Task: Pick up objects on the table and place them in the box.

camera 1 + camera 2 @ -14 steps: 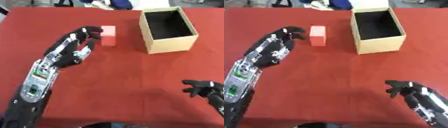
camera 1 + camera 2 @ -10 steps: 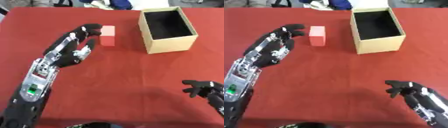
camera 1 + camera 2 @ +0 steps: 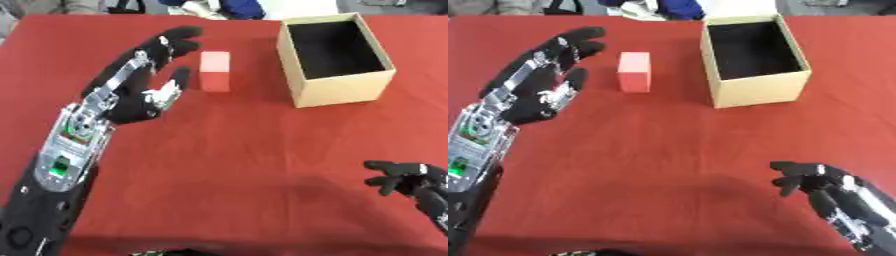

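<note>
Left robot hand point(image 3: 140, 95) spread wide just beside the block point(image 3: 214, 71), nothing grabbed yet; box point(image 3: 337, 90) looks empty, so I'm barely started.

the left hand point(image 3: 140, 92) is showing black fingers over silver linkages, and its forearm is wearing a silver plate with a small green light. the right hand point(image 3: 820, 186) is showing black fingers with silver-grey joints.

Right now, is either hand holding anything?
No. The left hand is open beside the pink block, apart from it; the right hand holds nothing.
</note>
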